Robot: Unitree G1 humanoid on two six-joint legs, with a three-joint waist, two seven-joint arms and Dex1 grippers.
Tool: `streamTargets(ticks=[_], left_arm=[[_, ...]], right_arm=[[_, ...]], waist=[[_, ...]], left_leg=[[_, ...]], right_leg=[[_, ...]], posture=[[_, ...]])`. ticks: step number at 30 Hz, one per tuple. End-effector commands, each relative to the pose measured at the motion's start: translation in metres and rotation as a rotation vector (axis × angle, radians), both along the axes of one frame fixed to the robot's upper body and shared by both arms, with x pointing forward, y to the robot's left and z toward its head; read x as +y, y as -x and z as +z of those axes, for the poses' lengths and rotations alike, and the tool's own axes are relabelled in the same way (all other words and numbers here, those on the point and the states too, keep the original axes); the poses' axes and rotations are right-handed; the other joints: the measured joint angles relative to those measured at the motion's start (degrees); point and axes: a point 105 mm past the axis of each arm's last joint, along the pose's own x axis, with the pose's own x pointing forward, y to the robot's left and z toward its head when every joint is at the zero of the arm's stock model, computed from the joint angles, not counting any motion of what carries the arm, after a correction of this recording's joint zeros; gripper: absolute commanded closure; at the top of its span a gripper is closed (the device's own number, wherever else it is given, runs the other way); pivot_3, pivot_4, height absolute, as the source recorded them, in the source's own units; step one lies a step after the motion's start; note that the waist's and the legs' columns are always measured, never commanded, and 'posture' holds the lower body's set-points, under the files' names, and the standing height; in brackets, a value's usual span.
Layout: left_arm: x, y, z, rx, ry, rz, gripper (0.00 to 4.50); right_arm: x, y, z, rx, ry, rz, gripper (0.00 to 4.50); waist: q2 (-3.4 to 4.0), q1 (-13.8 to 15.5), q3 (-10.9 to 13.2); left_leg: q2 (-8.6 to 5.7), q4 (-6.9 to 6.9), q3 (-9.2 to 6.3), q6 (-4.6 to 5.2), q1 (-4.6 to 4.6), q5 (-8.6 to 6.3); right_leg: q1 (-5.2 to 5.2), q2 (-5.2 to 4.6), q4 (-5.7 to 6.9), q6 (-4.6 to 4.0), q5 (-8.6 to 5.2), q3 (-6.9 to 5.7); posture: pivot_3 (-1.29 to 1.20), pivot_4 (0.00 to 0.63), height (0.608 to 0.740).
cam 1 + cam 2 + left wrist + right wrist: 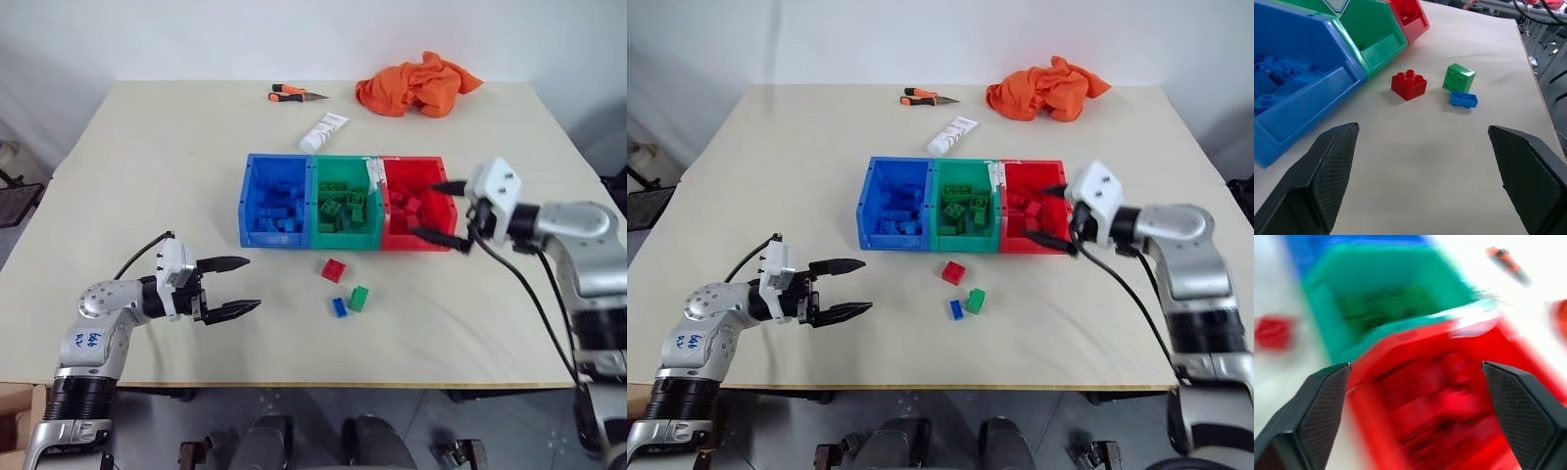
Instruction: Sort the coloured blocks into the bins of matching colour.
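Apparently unreadable blue scrawl (left arm [90, 340]), open claw [238, 287]

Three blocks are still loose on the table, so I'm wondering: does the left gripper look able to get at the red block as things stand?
Probably yes. The left gripper is open and points toward the red block, with bare table between them. The green block and blue block lie beyond it, apart.
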Motion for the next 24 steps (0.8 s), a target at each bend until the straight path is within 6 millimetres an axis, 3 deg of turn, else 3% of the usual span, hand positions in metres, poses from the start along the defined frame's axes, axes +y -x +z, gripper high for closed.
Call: streamTargets(ticks=[1, 6, 11, 19, 24], left_arm=[[0.001, -0.001, 0.006, -0.028, 0.002, -0.012, 0.00], [0.006, -0.002, 0.005, -0.018, -0.006, -0.011, 0.00], [0.011, -0.002, 0.005, -0.017, -0.014, -0.002, 0.00], [0.012, -0.004, 0.009, -0.035, -0.012, 0.018, 0.00], [0.008, 0.004, 0.009, -0.038, -0.001, 0.027, 0.00]], right_arm=[[-0.012, 0.038, 0.005, 0.031, 0.017, 0.054, 0.03], [-0.055, 0.079, -0.023, 0.193, 0.118, -0.039, 0.03], [-0.066, 0.085, -0.026, 0.214, 0.140, -0.087, 0.03], [-0.014, 0.055, -0.024, 0.164, 0.072, 0.040, 0.03], [0.050, 0.032, -0.038, 0.173, 0.024, 0.228, 0.03]], waist=[[0.00, 0.3, 0.0], [0.00, 0.3, 0.0], [-0.01, -0.7, 0.0], [-0.03, -0.8, 0.0], [-0.06, -0.8, 0.0]], left_leg=[[-0.01, 0.01, 0.01, 0.01, -0.02, 0.00], [0.00, 0.04, 0.06, 0.03, 0.06, -0.02], [0.02, 0.04, 0.20, 0.02, 0.25, 0.01], [0.04, 0.05, 0.17, 0.00, 0.27, 0.03], [0.03, 0.05, 0.16, -0.02, 0.22, 0.03]], right_leg=[[0.00, -0.01, -0.04, 0.00, 0.00, 0.00], [0.11, 0.01, -0.14, 0.00, 0.00, 0.02], [0.19, 0.04, -0.15, 0.00, 0.00, 0.12], [0.16, 0.03, -0.13, 0.00, 0.00, 0.14], [0.07, 0.01, -0.12, 0.00, 0.00, 0.15]], posture=[[0.00, 0.150, 0.740], [0.00, 0.150, 0.740], [0.00, 0.150, 0.740], [0.00, 0.150, 0.740], [0.00, 0.150, 0.740]])
